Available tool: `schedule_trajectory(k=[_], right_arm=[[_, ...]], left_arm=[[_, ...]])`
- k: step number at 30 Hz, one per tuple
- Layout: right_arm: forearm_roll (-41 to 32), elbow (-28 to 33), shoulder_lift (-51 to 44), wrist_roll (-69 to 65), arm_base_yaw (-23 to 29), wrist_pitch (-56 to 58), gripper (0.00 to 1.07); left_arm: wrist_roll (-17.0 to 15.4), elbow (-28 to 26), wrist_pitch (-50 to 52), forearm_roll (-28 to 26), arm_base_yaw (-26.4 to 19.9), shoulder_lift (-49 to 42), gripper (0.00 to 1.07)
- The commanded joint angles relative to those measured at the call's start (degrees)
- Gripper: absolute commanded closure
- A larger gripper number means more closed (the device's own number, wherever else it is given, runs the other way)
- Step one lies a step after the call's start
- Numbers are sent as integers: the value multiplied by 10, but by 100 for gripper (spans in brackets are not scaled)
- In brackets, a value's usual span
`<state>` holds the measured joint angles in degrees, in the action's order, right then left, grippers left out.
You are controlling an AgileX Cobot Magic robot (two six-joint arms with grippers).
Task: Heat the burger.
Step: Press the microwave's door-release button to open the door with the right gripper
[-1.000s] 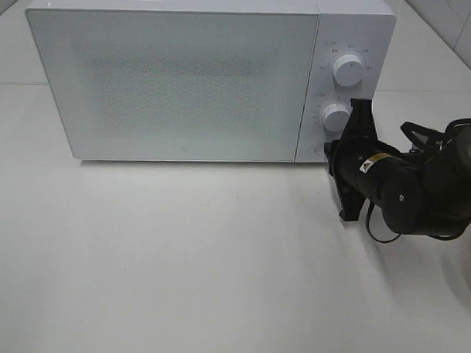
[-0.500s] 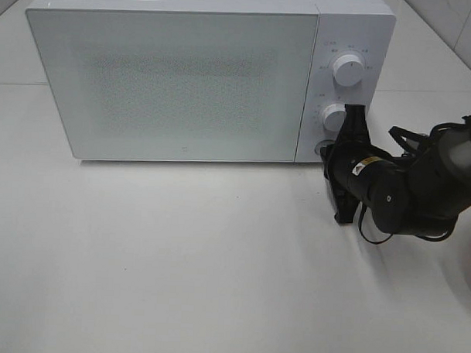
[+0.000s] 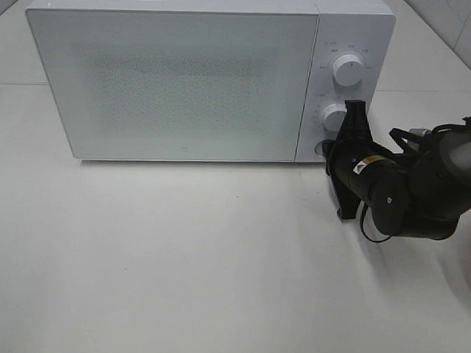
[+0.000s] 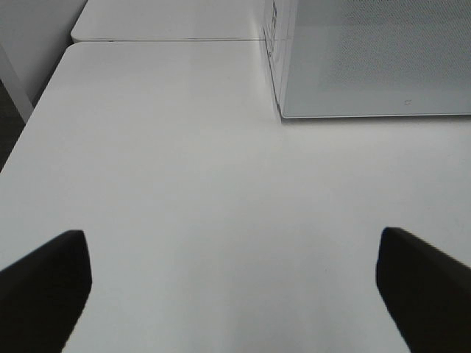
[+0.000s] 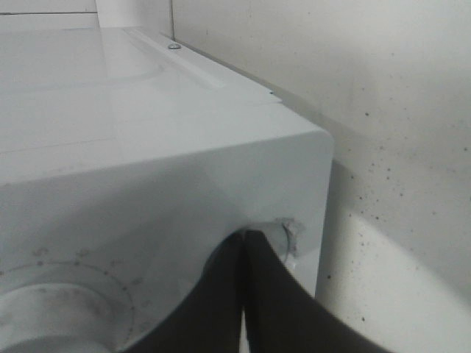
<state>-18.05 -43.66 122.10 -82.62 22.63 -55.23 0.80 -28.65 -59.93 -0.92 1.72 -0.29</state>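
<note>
Lately the right gripper (image 3: 329, 153) has edged closer to the microwave (image 3: 185, 82), coming in on its control panel from slightly further out a second ago and barely shifting in the last half second; its fingers are pressed flat together with nothing between them, and in the right wrist view their joined tip (image 5: 246, 243) sits against a small round button (image 5: 285, 234) at the foot of the panel, below the lower knob (image 3: 335, 116) and the upper knob (image 3: 348, 69); that reads as a press on the door release, though the door (image 3: 175, 120) is fully shut as before, so the task looks early or stalled at opening; the burger shows in no view, and whether it sits behind the speckled door cannot be told; the left gripper (image 4: 229, 235) hangs over bare table (image 4: 184, 147) off the microwave's door-side corner, its fingers spread wide and empty; as for writing, small marks ring both knobs and a tiny logo (image 3: 182, 152) sits low on the door, all too small to read; a pale label (image 3: 369, 166) on the right arm is likewise illegible.
</note>
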Motion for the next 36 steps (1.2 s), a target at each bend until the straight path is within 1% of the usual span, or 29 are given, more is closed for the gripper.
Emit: schedule_trajectory(k=[1,6,7,12,14,17,19,24,31,35,36], right_arm=[[-13,-21,-15,14,-6,-99,107],[-14,-37,-15,21,-6,-125,107],[-17,-49,-15,28,-6,-128,107],[-17,-69,-15,49,-21,-146,107],[-15,-91,-13,59,-39,-156,107],[-15,-98,-10,60,-40,-158,107],[-15,-116,2,60,-40,-172,107],[-16,-116,2,60,-40,-183,107],[-15,-93,-11,60,-38,-174,107],[-9,-79,-18,53,-36,-138,107],[1,-68,-21,41,-30,-115,107]], left_arm=[[1,2,5,-2,-2,-13,8],[1,2,5,-2,-2,-13,8],[1,2,5,-2,-2,-13,8],[1,2,5,-2,-2,-13,8],[1,2,5,-2,-2,-13,8],[1,2,5,-2,-2,-13,8],[1,2,5,-2,-2,-13,8],[1,2,5,-2,-2,-13,8],[1,2,5,-2,-2,-13,8],[1,2,5,-2,-2,-13,8],[1,2,5,-2,-2,-13,8]])
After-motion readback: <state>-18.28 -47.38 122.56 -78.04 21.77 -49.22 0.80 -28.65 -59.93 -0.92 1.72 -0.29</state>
